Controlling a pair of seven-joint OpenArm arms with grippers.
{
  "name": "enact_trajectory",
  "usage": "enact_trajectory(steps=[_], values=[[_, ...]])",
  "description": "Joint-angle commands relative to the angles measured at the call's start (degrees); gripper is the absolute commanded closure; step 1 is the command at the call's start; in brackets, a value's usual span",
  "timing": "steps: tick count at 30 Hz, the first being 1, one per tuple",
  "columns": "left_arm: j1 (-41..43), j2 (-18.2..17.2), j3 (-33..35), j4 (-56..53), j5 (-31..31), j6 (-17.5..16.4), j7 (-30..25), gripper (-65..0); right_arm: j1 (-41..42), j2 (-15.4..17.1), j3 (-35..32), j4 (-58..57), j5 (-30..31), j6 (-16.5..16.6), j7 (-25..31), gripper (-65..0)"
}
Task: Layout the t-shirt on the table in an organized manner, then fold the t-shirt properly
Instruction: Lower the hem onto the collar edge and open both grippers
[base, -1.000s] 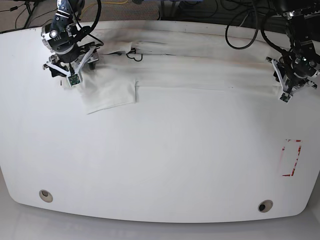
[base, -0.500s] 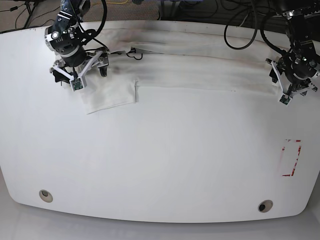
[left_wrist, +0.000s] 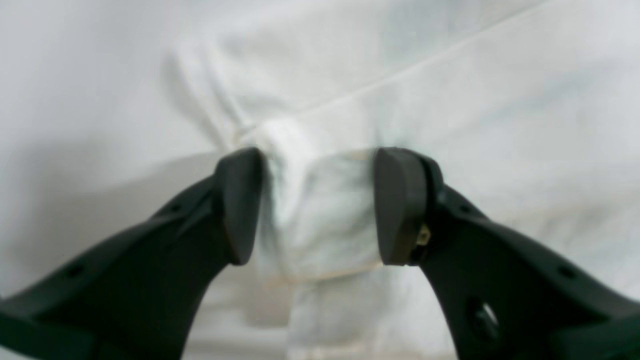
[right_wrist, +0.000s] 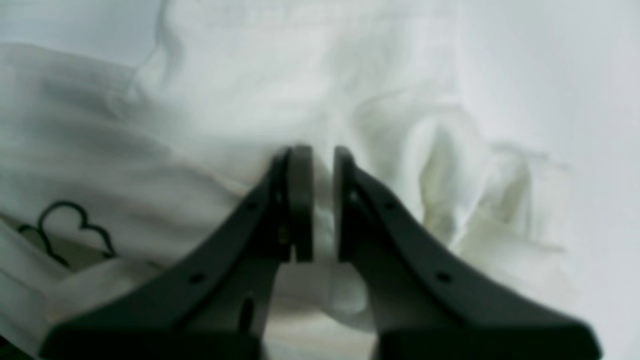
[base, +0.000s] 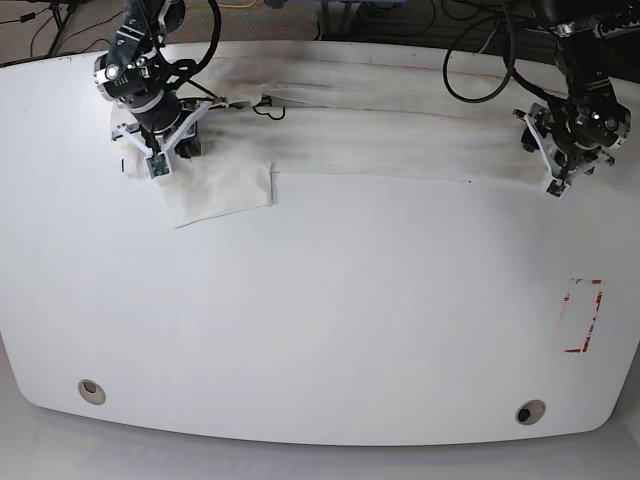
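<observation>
Far left of the base view: right gripper (base: 168, 150) down on the t-shirt (base: 380, 135) at the sleeve end, near the back edge of the table (base: 320, 320). Seen from the right wrist camera: jaws nearly pressed together, only a thin slit between the pads, with a pinch of bunched white cloth (right_wrist: 323, 200) caught in that slit. Folds heaped up to the right of the fingers (right_wrist: 300, 200); black cloud outline (right_wrist: 70, 230) printed on the cloth at lower left.

Middle: t-shirt stretched in a long band across the back of the table, one sleeve flap hanging forward at the left, dark tag-like mark (base: 268, 108) near the collar.

Far right: left gripper (base: 556, 165) at the other end of the cloth band. From the left wrist camera: jaws spread wide, pads (left_wrist: 240, 205) well apart, a raised ridge of white fabric (left_wrist: 320, 215) standing between them. Left pad touching or nearly touching the ridge; cannot tell whether the right pad touches. No squeeze on the cloth visible.

Near the front right: red-white tape rectangle (base: 582, 315); two round grommet holes (base: 91, 390) along the front edge.
</observation>
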Motion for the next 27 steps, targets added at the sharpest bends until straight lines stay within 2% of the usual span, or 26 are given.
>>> enact_trajectory(steps=[1, 7, 11, 19, 27], values=[[-0.5, -0.5, -0.13, -1.86, 0.64, -0.06, 0.12, -33.2, -0.51, 0.88, 0.72, -1.47, 0.57, 0.08, 1.17, -4.1], [-0.85, -0.5, -0.13, -4.76, 0.64, -0.06, 0.03, -33.2, -0.07, 2.19, 4.06, -9.29, 0.57, 0.08, 5.48, -4.1], [-3.49, -0.24, 0.14, -6.52, 0.9, -0.06, -1.55, -33.2, 2.92, 5.27, 4.5, -15.18, 0.57, 0.08, 8.38, -4.1], [-7.97, 0.82, 2.25, -9.24, 0.99, -0.06, -2.43, -33.2, 8.98, 10.28, 4.59, -23.53, 0.57, 0.08, 10.76, -4.1], [-9.55, 2.84, 4.36, -8.63, 0.82, -0.06, -2.34, -33.2, 12.94, 12.74, 4.59, -24.33, 0.57, 0.08, 10.58, -4.1]])
